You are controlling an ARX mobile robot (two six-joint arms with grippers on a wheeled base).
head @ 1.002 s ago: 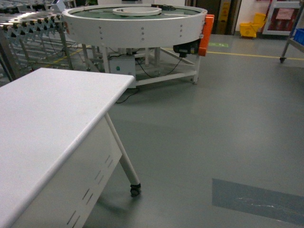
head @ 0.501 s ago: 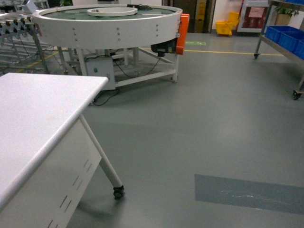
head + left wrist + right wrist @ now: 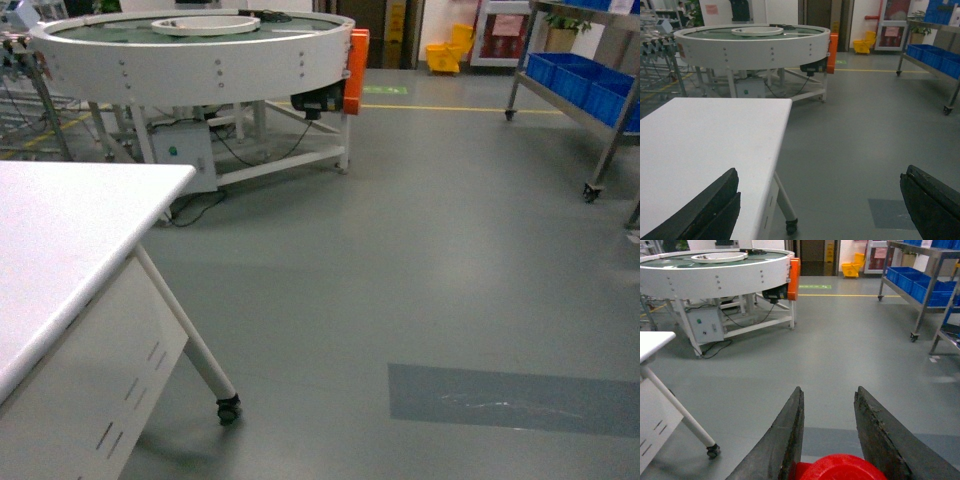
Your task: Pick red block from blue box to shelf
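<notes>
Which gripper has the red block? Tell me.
The right gripper: the red block sits between its narrowed fingers. The left gripper is spread wide with nothing between.

A smooth grey-green floor (image 3: 420,260) fills the room, with a darker grey rectangular patch (image 3: 510,398). A white rectangular table on castors (image 3: 70,240) stands left; beyond it a large round white conveyor table (image 3: 200,50). Yellow mop bucket (image 3: 444,55) sits far back.

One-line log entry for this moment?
phase: carry | right gripper: shut on red block | left gripper: open | shelf: ahead right
</notes>
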